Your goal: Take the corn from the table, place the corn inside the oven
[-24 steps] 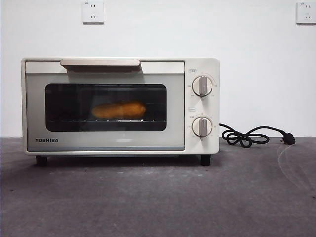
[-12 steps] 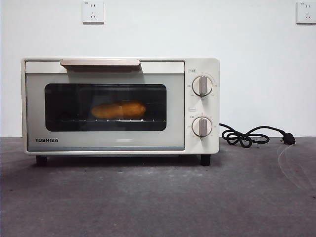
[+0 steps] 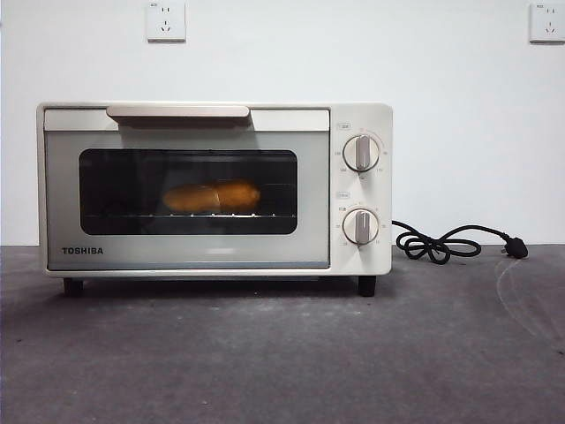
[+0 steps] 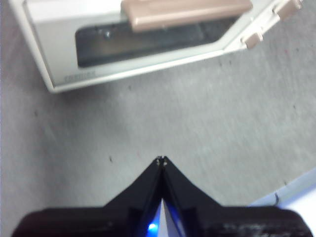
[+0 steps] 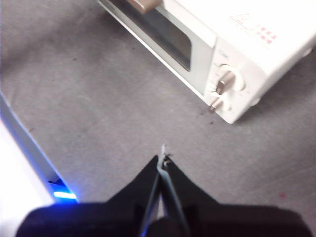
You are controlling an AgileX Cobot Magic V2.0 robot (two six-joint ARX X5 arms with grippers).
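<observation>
The corn [image 3: 212,196] lies on the rack inside the cream-white oven [image 3: 357,256], seen through the dark glass of its closed door. The oven stands on the dark grey table [image 3: 282,353]. My left gripper [image 4: 161,160] is shut and empty, held above the table in front of the oven [image 4: 59,10], well back from the door handle [image 4: 185,12]. My right gripper [image 5: 162,157] is also shut and empty, hovering over the table off the knob side of the oven [image 5: 256,44]. Neither gripper shows in the front view.
The oven's black cord and plug [image 3: 459,243] lie coiled on the table to its right. Two wall sockets [image 3: 166,21] sit on the white wall behind. A table edge with a blue light [image 5: 61,195] runs near the right gripper.
The oven door is still shut; the corn and the rest of the scene stay as they were.
</observation>
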